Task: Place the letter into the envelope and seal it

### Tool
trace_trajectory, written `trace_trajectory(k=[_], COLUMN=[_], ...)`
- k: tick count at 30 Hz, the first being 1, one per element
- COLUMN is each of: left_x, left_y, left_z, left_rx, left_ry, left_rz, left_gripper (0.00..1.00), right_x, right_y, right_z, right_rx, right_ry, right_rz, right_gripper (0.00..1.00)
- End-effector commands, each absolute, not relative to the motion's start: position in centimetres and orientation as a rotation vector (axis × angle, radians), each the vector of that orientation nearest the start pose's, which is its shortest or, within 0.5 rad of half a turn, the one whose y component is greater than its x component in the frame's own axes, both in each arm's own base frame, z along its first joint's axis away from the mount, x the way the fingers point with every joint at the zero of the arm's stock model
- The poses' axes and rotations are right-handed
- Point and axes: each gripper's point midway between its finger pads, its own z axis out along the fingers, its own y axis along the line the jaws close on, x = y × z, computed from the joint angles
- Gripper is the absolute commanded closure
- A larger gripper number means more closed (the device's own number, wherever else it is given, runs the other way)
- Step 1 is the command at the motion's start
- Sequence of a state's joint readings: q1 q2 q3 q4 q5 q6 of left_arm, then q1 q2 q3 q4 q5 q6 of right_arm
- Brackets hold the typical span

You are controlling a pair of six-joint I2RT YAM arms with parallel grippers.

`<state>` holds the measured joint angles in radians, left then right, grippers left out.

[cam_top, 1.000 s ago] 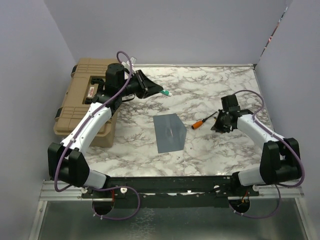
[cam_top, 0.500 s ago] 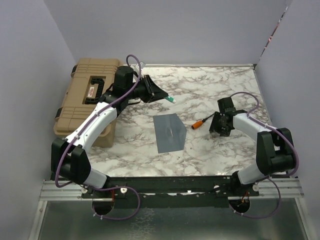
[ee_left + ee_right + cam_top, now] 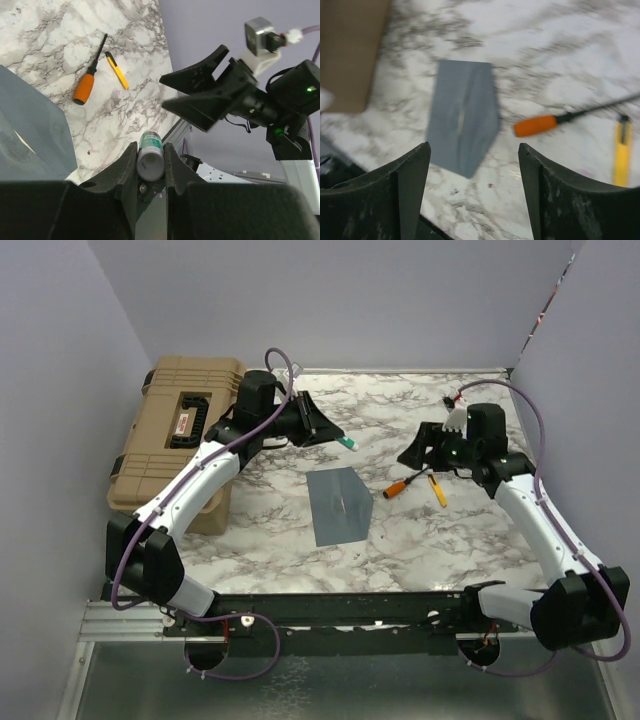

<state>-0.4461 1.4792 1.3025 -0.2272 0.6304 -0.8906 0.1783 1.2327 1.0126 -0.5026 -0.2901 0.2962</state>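
1 envelope (image 3: 338,505), clear of l gripper (image 3: 149,146) (grips tube (image 3: 150,162)), r gripper (image 3: 474,146)

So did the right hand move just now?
Yes. The right hand swung away from the robot: it was right of the orange screwdriver, and now hangs open beyond it.
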Motion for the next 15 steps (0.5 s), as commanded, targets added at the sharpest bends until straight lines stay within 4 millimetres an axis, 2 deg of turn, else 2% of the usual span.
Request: trace_trajectory(k=[1,4,7,15], left_x=[30.9,30.2,29.5,27.4], left_y=[-31.0,-31.3,-31.6,-32.8], left_z=[30.2,30.2,30.2,30.7], left_rx=[0.107,0.144,0.176,0.330], left_ry=[2.205,2.214,2.218,2.198], left_rz=[-1.504,-1.536,-1.555,-1.610], left_gripper=[1.00,1.00,1.00,1.00], right_x=[27.9,26.0,25.0,25.5], right_y=[20.3,22.6,24.0,25.5], right_z=[25.6,28.5,29.7,27.9], right_rx=[-0.575,-0.737,-0.832,-0.905], right_ry=[1.982,1.831,1.753,1.824], right_rz=[1.141,1.238,1.274,1.261], right_gripper=[0.24,0.18,0.15,0.16])
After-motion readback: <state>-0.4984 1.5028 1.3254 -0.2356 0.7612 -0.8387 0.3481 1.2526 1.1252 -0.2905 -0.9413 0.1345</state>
